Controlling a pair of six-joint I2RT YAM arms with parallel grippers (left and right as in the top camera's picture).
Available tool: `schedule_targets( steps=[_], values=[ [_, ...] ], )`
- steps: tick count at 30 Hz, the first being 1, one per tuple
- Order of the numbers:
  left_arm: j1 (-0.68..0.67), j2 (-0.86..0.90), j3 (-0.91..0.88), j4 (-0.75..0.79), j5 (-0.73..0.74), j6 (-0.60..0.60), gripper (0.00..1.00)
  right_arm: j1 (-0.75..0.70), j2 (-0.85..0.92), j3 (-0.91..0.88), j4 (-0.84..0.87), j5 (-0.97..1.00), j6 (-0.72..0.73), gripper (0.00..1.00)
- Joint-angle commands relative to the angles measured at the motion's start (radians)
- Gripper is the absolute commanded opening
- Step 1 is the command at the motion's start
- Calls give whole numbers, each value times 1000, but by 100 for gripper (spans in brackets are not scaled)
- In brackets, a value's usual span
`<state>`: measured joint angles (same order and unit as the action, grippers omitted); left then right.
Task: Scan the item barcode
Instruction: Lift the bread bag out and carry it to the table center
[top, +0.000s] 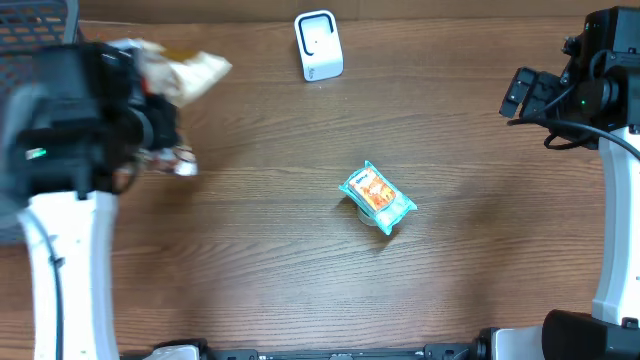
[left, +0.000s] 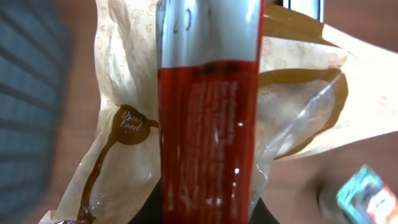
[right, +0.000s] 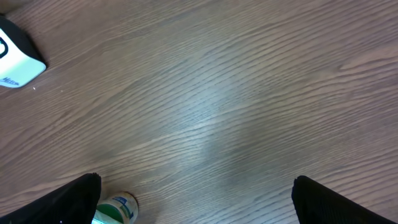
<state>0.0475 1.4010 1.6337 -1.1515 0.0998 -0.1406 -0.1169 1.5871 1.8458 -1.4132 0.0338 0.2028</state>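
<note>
My left gripper is shut on a long red and silver packet, the item, which runs up the middle of the left wrist view. From overhead the left gripper sits at the far left, and only a small end of the packet shows. The white barcode scanner stands at the back centre, also seen as the scanner in the right wrist view. My right gripper is open over bare wood; overhead it is the right gripper at the far right.
A cream and clear bag with brown print lies behind the held packet, also visible as the bag overhead. A teal snack packet rests on a small round tub mid-table. A dark basket fills the back left corner.
</note>
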Motion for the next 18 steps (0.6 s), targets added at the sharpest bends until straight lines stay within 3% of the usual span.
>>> schedule_targets(
  steps=[1, 10, 18],
  values=[
    [-82, 7, -154, 59, -60, -109, 4, -1, -2, 18, 5, 10, 3, 100],
    [-166, 16, -509, 350, -84, -173, 4, -1, -2, 18, 5, 10, 3, 100],
    [-166, 72, -634, 484, -89, -174, 4, -1, -2, 18, 5, 10, 3, 100]
  ],
)
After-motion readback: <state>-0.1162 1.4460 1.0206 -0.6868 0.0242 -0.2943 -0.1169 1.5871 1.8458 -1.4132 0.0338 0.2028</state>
